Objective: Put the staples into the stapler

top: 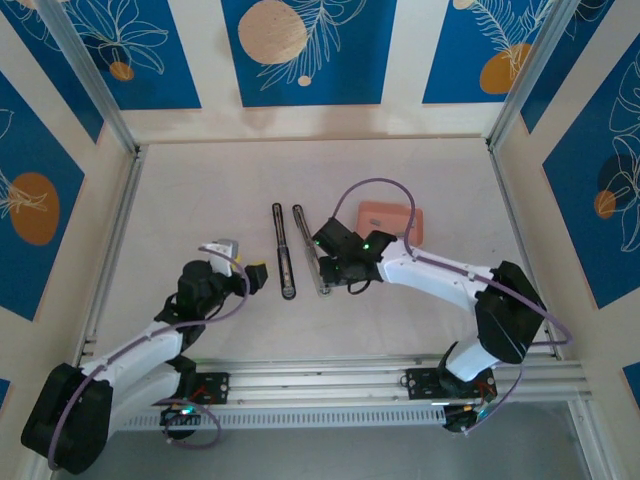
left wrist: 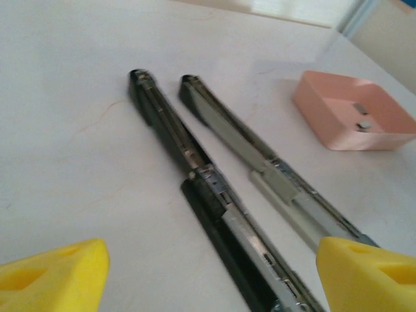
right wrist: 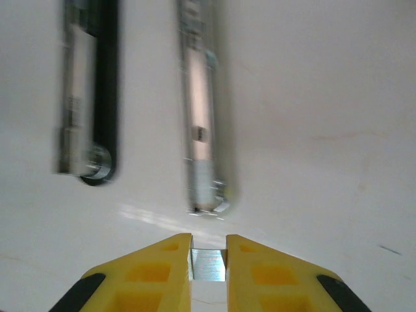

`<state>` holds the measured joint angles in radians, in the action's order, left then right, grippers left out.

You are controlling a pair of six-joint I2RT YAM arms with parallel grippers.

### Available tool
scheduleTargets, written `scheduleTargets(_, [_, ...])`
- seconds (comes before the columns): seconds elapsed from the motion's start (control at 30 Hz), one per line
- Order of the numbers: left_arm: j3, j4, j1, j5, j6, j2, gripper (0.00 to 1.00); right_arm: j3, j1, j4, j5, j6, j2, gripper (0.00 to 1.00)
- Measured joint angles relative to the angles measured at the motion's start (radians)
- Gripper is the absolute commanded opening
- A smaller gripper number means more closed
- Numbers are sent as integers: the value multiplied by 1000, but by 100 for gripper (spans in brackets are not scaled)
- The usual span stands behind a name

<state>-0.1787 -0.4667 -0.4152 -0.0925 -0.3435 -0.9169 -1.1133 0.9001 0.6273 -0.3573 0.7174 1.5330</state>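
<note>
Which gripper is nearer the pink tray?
Right. The right gripper, pinching staples, sits just near-left of the pink tray; the left gripper is farther left, across the stapler.

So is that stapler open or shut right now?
Open. The stapler lies flat with its two long halves opened out end to end, and the silvery inner rails face up. Whether the rails hold any staples, I cannot tell.

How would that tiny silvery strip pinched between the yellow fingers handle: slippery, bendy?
The staple strip looks like shiny bare metal, so it is probably slippery against the fingers. It is tiny, so likely very light. Short and blocky, it probably stays stiff rather than flopping.
</note>
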Motion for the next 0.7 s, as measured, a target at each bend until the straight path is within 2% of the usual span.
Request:
scheduleTargets(0.1, [29, 18, 0, 53, -31, 26, 85, -35, 42, -39, -15, 22, 46, 18])
scheduleTargets(0.4, [38, 150, 0, 226, -71, 137, 88, -288, 134, -32, -21, 29, 327, 18])
scheduleTargets(0.7, [71, 206, 0, 308, -92, 170, 89, -375, 153, 19, -20, 34, 428, 18])
